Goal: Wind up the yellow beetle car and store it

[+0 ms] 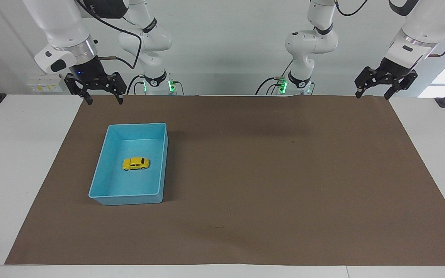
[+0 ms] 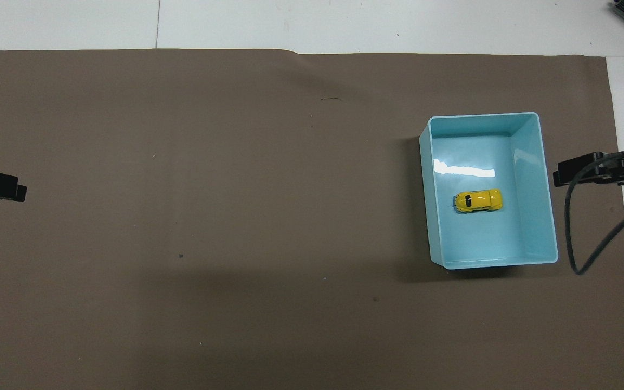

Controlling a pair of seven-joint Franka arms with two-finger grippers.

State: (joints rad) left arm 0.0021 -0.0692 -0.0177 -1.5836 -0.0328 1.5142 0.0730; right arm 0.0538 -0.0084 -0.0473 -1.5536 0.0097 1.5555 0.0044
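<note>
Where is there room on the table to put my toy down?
Nearly all the brown mat is bare, from the blue tray to the left arm's end. Only the tray is taken: the yellow beetle car sits inside. Both open grippers, right and left, wait raised.

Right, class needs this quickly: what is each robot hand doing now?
Left hand: open, holding nothing, raised at its own end of the table.
Right hand: open, holding nothing, raised at its own end.
</note>
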